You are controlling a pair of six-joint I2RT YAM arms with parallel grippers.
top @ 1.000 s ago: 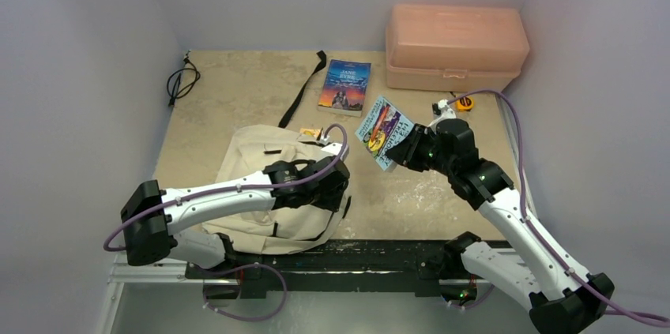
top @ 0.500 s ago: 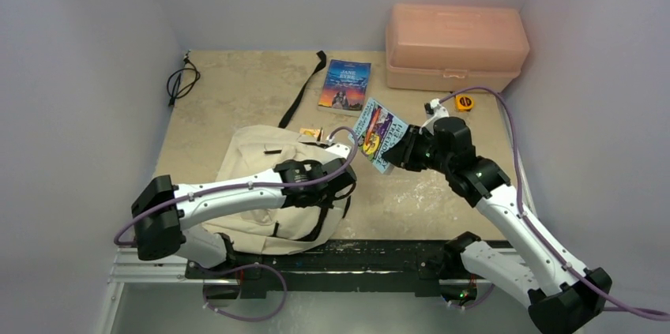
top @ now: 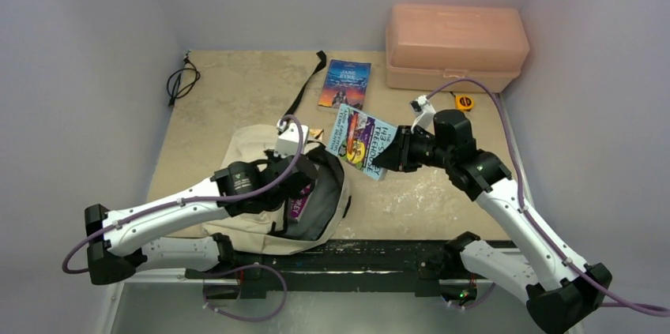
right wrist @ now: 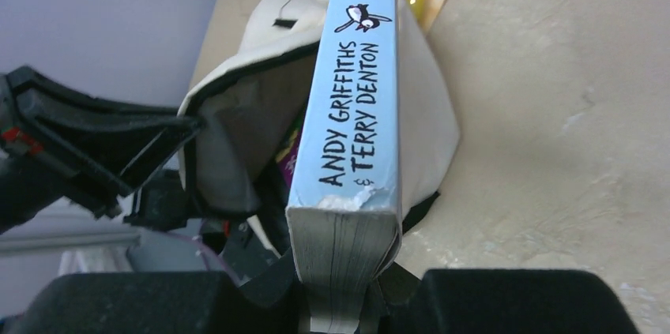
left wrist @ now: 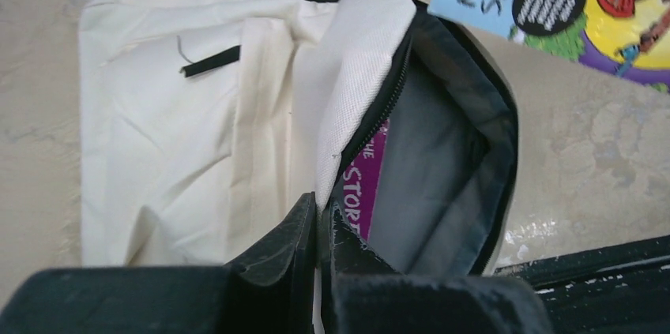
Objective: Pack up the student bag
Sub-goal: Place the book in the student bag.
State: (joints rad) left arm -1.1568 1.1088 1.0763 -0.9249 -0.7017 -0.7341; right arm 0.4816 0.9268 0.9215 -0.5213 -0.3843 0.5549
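Observation:
The student bag (top: 253, 148), a beige fabric backpack, lies at the near left of the table with its mouth pulled open and its dark lining (left wrist: 442, 160) showing. My left gripper (left wrist: 322, 219) is shut on the cream edge of the bag's opening flap, and it shows in the top view as the left gripper (top: 304, 185). A purple book (left wrist: 365, 184) sits inside the bag. My right gripper (right wrist: 348, 287) is shut on a light-blue paperback (top: 359, 140), held spine-up in the air just right of the bag's mouth.
A dark-blue book (top: 345, 84) lies flat at the back. A salmon plastic box (top: 454, 46) stands at the back right, with a yellow tape measure (top: 464, 101) in front of it. A black cable (top: 180, 81) lies back left. The bag's black strap (top: 304, 93) trails backward.
My left gripper closed on the bag's flap and pulled it up and back, opening the bag. My right arm carried the blue paperback left, toward the bag's mouth.

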